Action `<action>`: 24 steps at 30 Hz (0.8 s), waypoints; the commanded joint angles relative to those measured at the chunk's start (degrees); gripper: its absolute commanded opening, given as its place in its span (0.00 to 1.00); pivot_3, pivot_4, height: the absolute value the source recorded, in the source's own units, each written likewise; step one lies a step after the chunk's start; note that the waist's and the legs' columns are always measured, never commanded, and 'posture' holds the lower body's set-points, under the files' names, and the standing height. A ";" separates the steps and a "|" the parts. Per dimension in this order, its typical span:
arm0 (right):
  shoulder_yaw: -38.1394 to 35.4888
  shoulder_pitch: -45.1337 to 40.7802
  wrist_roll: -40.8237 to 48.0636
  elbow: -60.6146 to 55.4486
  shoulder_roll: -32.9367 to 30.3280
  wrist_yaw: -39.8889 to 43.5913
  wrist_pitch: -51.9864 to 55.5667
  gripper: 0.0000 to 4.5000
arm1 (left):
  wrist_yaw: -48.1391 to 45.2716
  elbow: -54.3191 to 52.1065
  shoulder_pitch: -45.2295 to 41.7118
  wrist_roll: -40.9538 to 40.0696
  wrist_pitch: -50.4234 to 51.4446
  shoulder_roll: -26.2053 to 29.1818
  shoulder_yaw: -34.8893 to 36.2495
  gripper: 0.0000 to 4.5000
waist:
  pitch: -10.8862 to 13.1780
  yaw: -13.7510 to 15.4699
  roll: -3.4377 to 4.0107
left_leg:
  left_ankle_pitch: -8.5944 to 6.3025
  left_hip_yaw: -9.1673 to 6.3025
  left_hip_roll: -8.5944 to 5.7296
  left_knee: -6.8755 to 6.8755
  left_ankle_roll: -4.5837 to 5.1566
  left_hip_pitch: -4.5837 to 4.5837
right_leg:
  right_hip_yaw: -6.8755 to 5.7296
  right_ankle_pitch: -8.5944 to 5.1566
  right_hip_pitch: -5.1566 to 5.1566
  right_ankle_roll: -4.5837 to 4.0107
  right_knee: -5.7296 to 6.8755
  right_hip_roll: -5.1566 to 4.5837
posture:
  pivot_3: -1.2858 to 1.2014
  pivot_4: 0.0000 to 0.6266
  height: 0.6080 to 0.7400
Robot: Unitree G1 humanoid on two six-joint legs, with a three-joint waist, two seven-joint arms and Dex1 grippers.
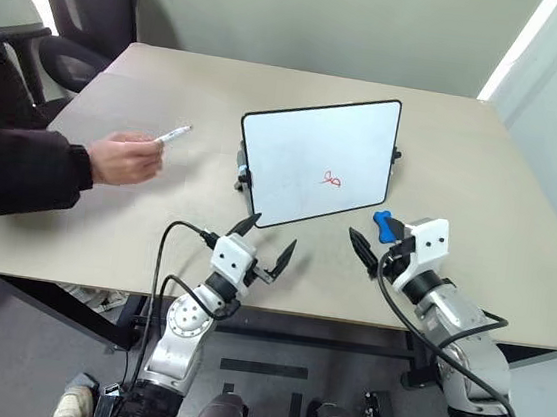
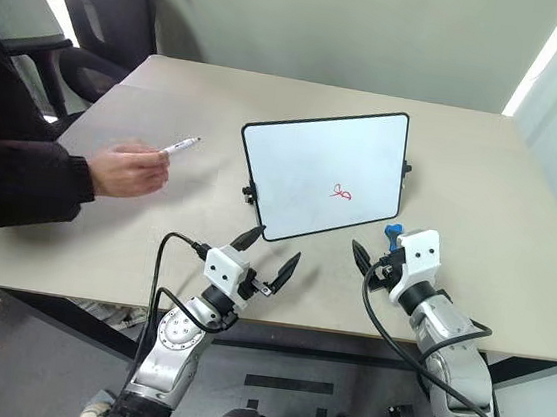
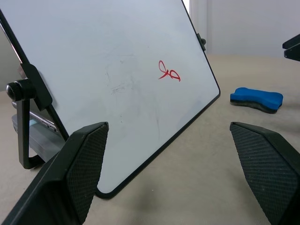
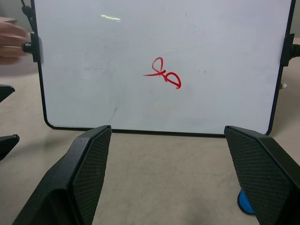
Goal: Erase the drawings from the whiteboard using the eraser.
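We see the eraser [image 1: 384,225] lying on the table [image 1: 521,196] by the whiteboard's [image 1: 305,151] lower right corner, just ahead of our right gripper [image 1: 375,248], the nearer one. Both right and left gripper [image 1: 265,239] stand apart, empty; drawing [image 1: 331,179] unerased.

Office or lab room, plain beige rectangular table [image 1: 483,182], black swivel office chair [image 1: 80,5] behind, bare grey-green wall [image 1: 330,18].

Each silver arm carries a white wrist block, loose black cables, and an end effector [image 1: 268,240] with two black textured fingers [image 3: 79,164].
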 commanded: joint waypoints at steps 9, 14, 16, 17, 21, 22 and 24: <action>-0.99 -1.49 0.95 -3.29 1.17 -2.27 0.68 0.91 | -1.30 -1.61 -1.24 -0.88 -0.59 0.32 0.53 1.00 | 0.00 0.00 0.00 | -0.01 -0.01 0.00 0.01 0.01 0.00 | 0.00 0.01 0.00 -0.01 0.00 -0.01 | 0.52 0.24 1.00; -3.94 -6.73 3.48 -4.14 1.25 -5.88 9.34 0.91 | -1.07 -1.57 -1.06 -0.41 -0.34 0.18 0.60 1.00 | 0.00 -0.05 0.01 | -0.02 0.00 0.00 0.04 0.00 0.00 | 0.00 0.06 0.00 0.08 0.00 0.00 | 0.52 0.24 1.00; -4.21 -9.40 3.45 -4.51 0.70 -7.04 12.80 0.91 | -1.00 -1.43 -1.04 -0.26 -0.24 0.10 0.52 1.00 | 0.00 -0.07 0.01 | -0.01 -0.01 0.00 0.06 0.00 -0.01 | 0.00 0.09 0.00 0.09 0.00 0.00 | 0.52 0.24 1.00; -4.35 -10.94 3.12 -4.40 0.23 -7.79 14.87 0.91 | -0.98 -1.27 -1.06 -0.19 -0.24 0.03 0.44 1.00 | 0.00 -0.09 0.01 | -0.01 -0.01 0.00 0.07 -0.01 0.00 | 0.00 0.11 -0.01 0.07 0.01 0.00 | 0.52 0.24 1.00; -6.11 -15.87 2.48 -1.61 -1.87 -9.96 22.03 0.99 | -0.52 -1.07 -0.74 0.32 -0.31 -0.54 -0.07 1.00 | 0.00 0.01 0.01 | 0.00 -0.01 0.00 0.10 0.01 -0.02 | -0.01 0.12 -0.02 0.05 0.02 -0.02 | 0.52 0.24 1.00; -6.65 -16.67 2.99 -0.98 -2.37 -10.00 24.31 1.00 | -0.31 -1.06 -0.59 0.43 -0.42 -0.73 -0.11 1.00 | 0.00 0.05 0.00 | 0.00 -0.01 0.00 0.10 0.01 -0.03 | -0.02 0.13 -0.02 0.04 0.01 -0.02 | 0.52 0.24 1.00; -7.18 -17.96 3.16 0.55 -3.20 -10.07 27.51 1.00 | -0.14 -1.05 -0.40 0.54 -0.52 -1.02 -0.15 1.00 | 0.00 0.10 0.00 | -0.02 -0.01 0.00 0.12 0.06 -0.03 | -0.02 0.16 -0.02 -0.01 0.00 -0.04 | 0.52 0.24 1.00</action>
